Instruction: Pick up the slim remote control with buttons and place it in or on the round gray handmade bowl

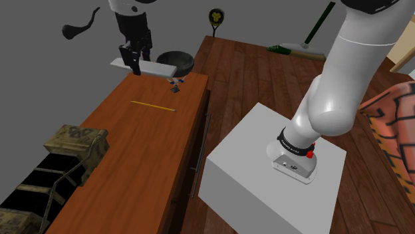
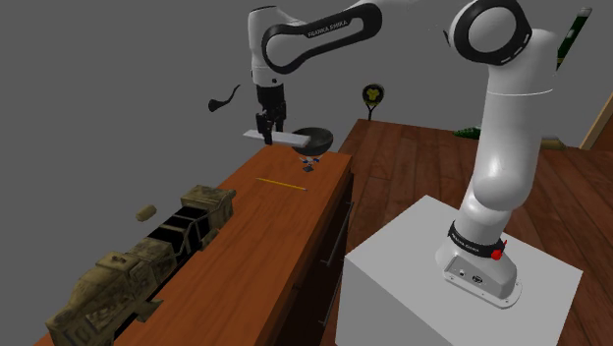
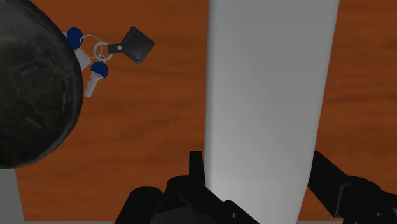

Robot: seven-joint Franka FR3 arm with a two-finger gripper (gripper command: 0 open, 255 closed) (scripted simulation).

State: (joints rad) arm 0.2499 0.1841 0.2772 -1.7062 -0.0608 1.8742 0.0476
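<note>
My gripper (image 1: 135,61) is shut on the slim remote (image 1: 159,68), a plain light-grey bar with no buttons showing, held level above the far end of the wooden table (image 1: 133,159). The round dark-grey bowl (image 1: 177,60) stands just beyond the remote's end, toward the shoulder view's right. In the second exterior view the remote (image 2: 292,143) hangs from the gripper (image 2: 270,130) beside the bowl (image 2: 314,138). In the wrist view both black fingers (image 3: 196,170) clasp the remote (image 3: 270,89) at its sides, and the bowl (image 3: 32,95) lies off to one side of it.
A bunch of blue-capped keys (image 1: 176,84) lies on the table beside the bowl, and a thin yellow pencil (image 1: 153,106) nearer the middle. Worn crates (image 1: 76,143) line the table's far side at the shoulder view's left. The white stand (image 1: 266,166) sits on the wooden floor.
</note>
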